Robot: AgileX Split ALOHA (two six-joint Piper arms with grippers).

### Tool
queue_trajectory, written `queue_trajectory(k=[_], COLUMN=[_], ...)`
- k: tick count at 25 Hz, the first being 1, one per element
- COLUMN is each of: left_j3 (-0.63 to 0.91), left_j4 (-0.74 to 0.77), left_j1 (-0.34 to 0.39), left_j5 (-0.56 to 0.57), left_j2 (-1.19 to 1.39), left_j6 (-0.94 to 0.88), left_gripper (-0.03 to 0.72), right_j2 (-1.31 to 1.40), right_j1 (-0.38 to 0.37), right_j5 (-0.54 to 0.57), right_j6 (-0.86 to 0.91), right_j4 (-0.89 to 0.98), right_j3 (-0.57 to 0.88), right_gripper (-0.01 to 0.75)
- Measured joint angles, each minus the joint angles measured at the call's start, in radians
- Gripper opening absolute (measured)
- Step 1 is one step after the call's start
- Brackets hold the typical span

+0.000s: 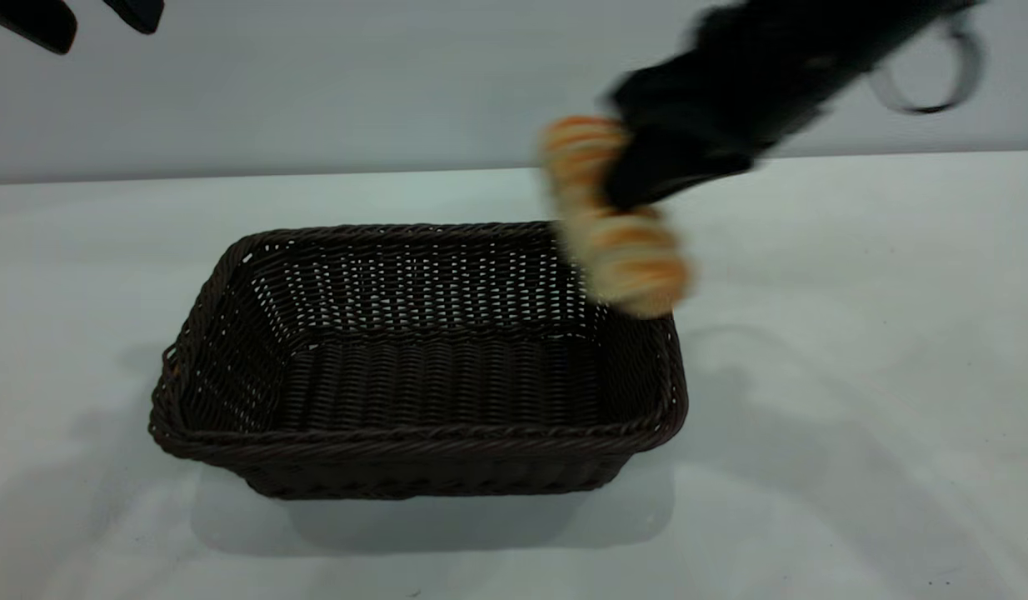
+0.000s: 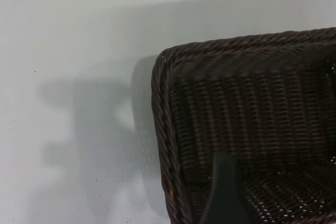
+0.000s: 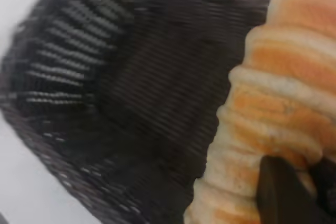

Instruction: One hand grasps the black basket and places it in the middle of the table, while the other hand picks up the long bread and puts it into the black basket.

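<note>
**Bread held over basket's right rim**

Gripping the long bread (image 1: 614,221) around its middle, the right gripper (image 1: 647,179) sits upper right of centre in the exterior view, blurred, fingers clamped on the roll. Bread hangs tilted, upper end upper-left, lower end overlapping the far right rim corner of the black basket (image 1: 418,433); off the table (image 1: 855,375), not inside the basket. Right wrist view: bread (image 3: 273,129) fills the right side, one dark finger (image 3: 281,195) on it at lower right, basket (image 3: 105,103) weave behind.

Basket stands upright at frame centre on the table, nothing inside.

Left gripper (image 1: 85,17) is in the upper left corner, clear of the basket, two fingertips apart (only tips in frame). Left wrist view: basket corner (image 2: 168,129) lower right, a dark finger (image 2: 226,192) in front of it, bare table (image 2: 68,77) on the left.
</note>
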Motion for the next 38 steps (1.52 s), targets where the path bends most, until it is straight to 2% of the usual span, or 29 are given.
queue_trajectory(k=[3,5,8,10,12,16,20,22,25,28,38], left_j3=[0.0,0.0,0.0,0.0,0.0,0.0,0.0,0.0,0.013,0.074,0.291], left_j4=[0.0,0.003,0.003,0.006,0.026,0.127,0.27,0.331,0.386,0.395,0.395], left_j1=[0.0,0.0,0.0,0.0,0.0,0.0,0.0,0.0,0.0,0.0,0.0], left_j5=[0.012,0.018,0.026,0.035,0.046,0.094,0.19,0.242,0.297,0.297,0.308], left_j2=[0.0,0.0,-0.003,-0.017,-0.039,-0.112,-0.173,-0.193,-0.237,-0.324,-0.768], left_j6=[0.0,0.0,0.0,0.0,0.0,-0.012,-0.083,-0.121,-0.141,-0.147,-0.159], left_gripper=[0.577,0.577,0.577,0.577,0.577,0.577,0.577,0.577,0.577,0.577,0.577], right_j2=[0.049,0.062,0.059,0.043,0.016,-0.062,-0.13,-0.157,-0.22,-0.324,-0.861], right_j1=[0.066,0.073,0.056,0.028,-0.01,-0.133,-0.251,-0.277,-0.285,-0.285,-0.285], right_j5=[-0.056,-0.073,-0.095,-0.072,-0.026,0.116,0.32,0.424,0.563,0.641,0.713], right_j6=[-0.005,-0.018,-0.022,-0.02,0.02,0.259,0.637,0.788,0.912,0.961,0.928], right_j4=[0.006,0.008,0.007,-0.017,-0.072,-0.335,-0.74,-0.934,-1.112,-1.162,-1.052], right_j3=[-0.025,-0.033,-0.037,-0.038,-0.039,-0.04,-0.041,-0.041,-0.04,-0.01,0.215], right_gripper=[0.098,0.166,0.316,0.395,0.441,0.438,0.413,0.411,0.41,0.41,0.41])
